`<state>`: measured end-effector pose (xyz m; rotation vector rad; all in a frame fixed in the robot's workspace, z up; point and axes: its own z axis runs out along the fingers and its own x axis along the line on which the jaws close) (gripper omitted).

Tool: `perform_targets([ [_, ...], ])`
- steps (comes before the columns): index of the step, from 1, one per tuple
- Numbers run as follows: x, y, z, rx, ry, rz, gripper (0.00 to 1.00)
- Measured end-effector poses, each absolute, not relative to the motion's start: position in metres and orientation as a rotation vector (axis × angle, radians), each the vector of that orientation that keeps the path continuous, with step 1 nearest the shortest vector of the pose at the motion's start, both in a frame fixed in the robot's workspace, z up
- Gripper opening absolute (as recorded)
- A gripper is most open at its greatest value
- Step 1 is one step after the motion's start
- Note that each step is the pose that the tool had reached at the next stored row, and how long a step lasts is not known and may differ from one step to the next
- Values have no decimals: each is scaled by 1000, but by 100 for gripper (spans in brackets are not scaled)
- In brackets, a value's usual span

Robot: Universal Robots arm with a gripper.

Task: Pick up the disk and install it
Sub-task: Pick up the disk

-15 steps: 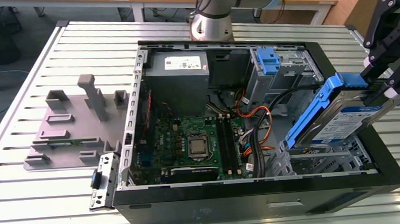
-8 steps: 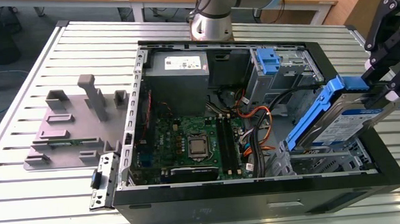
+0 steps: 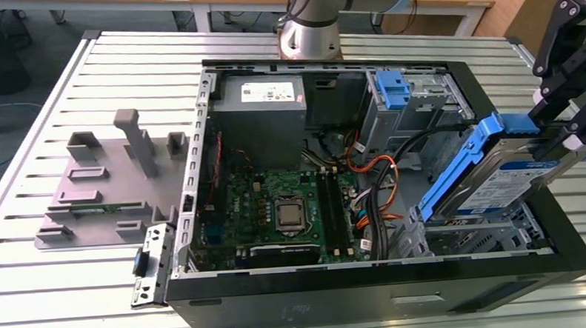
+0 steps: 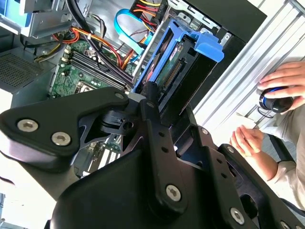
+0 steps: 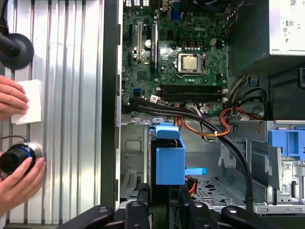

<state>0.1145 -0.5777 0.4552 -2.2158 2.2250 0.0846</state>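
The disk (image 3: 497,181) is pinched at its upper end by the claw (image 3: 547,147) and is held tilted above the drive bay corner of the open computer case (image 3: 377,277), at the exterior view's right.

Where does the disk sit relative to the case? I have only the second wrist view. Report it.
Observer: In the exterior view the disk leans steeply at the case's end on the exterior view's right, lower end pointing into the case, upper end held by the gripper.
Operator: Tell me what lies under it.
Observer: A metal drive cage, below the disk's lower end in the exterior view.
Operator: Check the table beyond the case.
Observer: A grey fixture plate lies on the slatted table, on the exterior view's left.
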Motion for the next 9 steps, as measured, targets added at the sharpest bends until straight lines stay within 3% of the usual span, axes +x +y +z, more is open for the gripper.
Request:
perform_targets([
  [9, 115, -578, 454, -2216, 2225, 85, 35],
])
